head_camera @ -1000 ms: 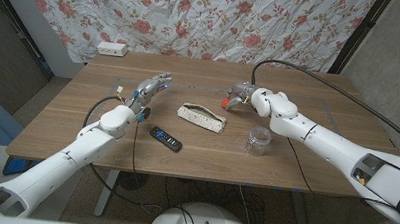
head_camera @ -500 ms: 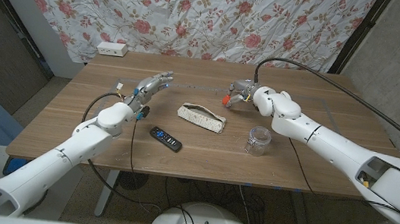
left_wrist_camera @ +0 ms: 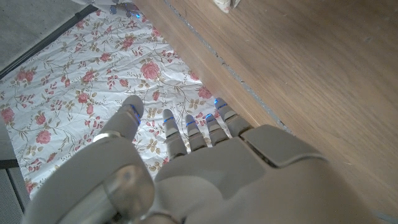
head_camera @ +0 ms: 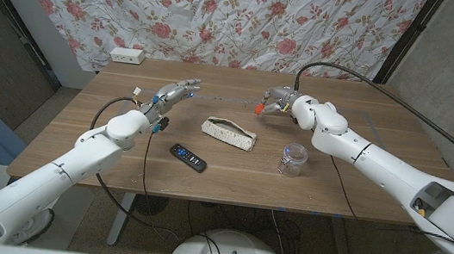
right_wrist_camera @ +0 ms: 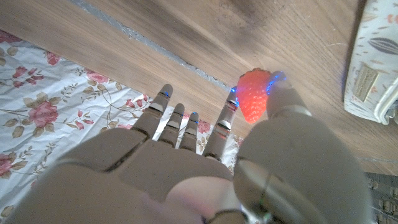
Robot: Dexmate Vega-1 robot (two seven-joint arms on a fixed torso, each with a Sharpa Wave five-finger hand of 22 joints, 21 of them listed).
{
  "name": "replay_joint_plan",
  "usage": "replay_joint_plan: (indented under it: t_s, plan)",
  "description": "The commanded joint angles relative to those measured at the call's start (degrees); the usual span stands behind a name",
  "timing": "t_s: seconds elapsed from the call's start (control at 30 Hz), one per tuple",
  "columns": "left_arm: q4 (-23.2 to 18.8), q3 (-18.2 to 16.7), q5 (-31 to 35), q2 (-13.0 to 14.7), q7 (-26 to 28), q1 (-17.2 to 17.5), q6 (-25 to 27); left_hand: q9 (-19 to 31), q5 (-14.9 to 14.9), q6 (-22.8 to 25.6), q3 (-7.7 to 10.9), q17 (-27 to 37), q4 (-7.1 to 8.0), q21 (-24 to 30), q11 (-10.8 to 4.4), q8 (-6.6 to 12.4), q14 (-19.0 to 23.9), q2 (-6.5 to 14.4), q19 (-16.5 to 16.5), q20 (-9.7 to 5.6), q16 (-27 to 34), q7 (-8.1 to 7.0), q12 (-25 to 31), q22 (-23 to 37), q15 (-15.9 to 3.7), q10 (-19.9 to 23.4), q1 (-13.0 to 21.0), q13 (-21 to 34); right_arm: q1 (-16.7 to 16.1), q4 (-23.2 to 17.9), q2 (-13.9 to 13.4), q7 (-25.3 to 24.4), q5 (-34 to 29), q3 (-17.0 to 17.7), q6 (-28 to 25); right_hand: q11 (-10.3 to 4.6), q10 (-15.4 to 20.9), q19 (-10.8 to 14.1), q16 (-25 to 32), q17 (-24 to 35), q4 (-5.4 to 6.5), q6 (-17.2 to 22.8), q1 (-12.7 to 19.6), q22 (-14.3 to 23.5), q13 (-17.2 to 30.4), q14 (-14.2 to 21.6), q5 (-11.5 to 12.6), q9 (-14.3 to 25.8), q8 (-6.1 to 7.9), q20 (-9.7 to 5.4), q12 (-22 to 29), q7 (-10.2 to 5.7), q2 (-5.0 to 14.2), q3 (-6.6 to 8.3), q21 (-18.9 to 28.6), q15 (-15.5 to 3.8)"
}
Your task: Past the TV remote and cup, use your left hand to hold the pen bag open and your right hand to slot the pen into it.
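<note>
Both arms are shifting: since a second ago the left robot hand (head_camera: pixel 175 92) is reaching a little farther out over the worktop (head_camera: pixel 88 127), fingers spread and holding nothing, while the right robot hand (head_camera: pixel 275 104) is drawing slightly back toward the far edge.

Nearest the robot, the TV remote (head_camera: pixel 188 157) and the clear cup (head_camera: pixel 293 159) are lying on the worktop. Just beyond them the pen bag (head_camera: pixel 229 133) is resting on its side, between the two hands and touched by neither. It is looking soft and light, likely to slump, so pinching one lip of its mouth seems best.

Farther back, the right robot hand is pinching a small red strawberry-like object (right_wrist_camera: pixel 253 94) rather than any plain pen; it looks light and bumpy.
</note>
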Motion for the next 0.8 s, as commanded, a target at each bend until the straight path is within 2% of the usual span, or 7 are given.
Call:
replay_joint_plan:
  t_s: [0.03,0.23,0.37,0.53,0.8]
  plan:
    - [-4.4,1.2,3.5,4.3,-2.8,-2.1,4.8,0.3,-0.1,0.7,-0.25,0.3,-0.21,-0.1,-0.03,0.4,0.0,0.1,0.3,0.47,0.0,0.28,0.1,0.1,-2.06,0.7,0.6,0.2,-1.0,-1.3,-0.3,-1.6,3.0,2.2,-0.3,0.03,0.5,0.1,0.1,0.3,0.19,0.6,0.4,0.2,0.2,0.1,0.2,0.3,0.27,0.28,-0.3,0.07,0.29,0.04,-0.1,0.43]
    - [-5.1,2.3,6.0,5.9,-4.5,-3.6,6.1,0.3,0.0,1.3,-0.1,0.2,-0.42,0.0,-0.02,0.55,0.2,0.2,0.5,0.82,0.1,0.15,0.2,0.1,-2.05,0.9,1.3,0.2,-1.1,-1.7,-0.3,-2.2,2.7,2.1,-1.7,0.05,1.0,0.3,0.2,0.3,0.24,0.8,0.4,0.2,0.2,0.1,0.2,0.3,0.36,0.21,-0.2,0.08,0.31,-0.05,-0.1,0.4]
    - [-5.8,3.1,8.8,6.9,-4.8,-4.6,6.9,0.3,0.1,2.8,0.11,0.2,-0.7,0.1,0.05,0.92,0.6,0.1,0.8,0.88,0.2,-0.51,0.5,0.1,-2.14,2.1,2.6,0.2,-1.4,-1.6,0.1,-2.9,3.3,2.4,-2.7,0.05,1.0,0.3,0.2,0.3,0.26,0.9,0.4,0.2,0.2,0.1,0.1,0.3,0.41,0.2,-0.2,0.08,0.33,-0.1,-0.1,0.45]
    - [-4.2,4.9,13.2,7.3,-6.0,-6.7,4.8,0.3,0.2,4.7,0.18,0.2,-0.77,0.3,-0.2,1.23,2.3,-0.3,1.8,1.1,0.5,-0.64,0.8,0.1,-1.99,3.5,4.3,0.2,-1.4,-1.0,0.9,-4.5,4.2,2.6,-3.2,0.11,0.9,0.3,0.2,0.4,0.29,1.0,0.4,0.2,0.2,0.1,0.1,0.3,0.48,0.2,-0.3,0.08,0.37,-0.14,-0.2,0.41]
    - [-4.2,6.6,20.0,8.4,-7.3,-9.1,4.3,0.3,0.2,7.6,0.09,0.2,-0.7,0.5,-0.66,1.45,4.4,-0.7,3.6,1.3,0.7,-0.74,1.0,0.1,-2.53,5.7,6.7,0.2,-0.9,-1.2,0.4,-4.6,5.0,2.4,-3.1,0.12,1.0,0.3,0.2,0.4,0.3,1.1,0.5,0.2,0.2,0.1,0.1,0.2,0.51,0.23,-0.4,0.08,0.38,-0.21,-0.2,0.44]
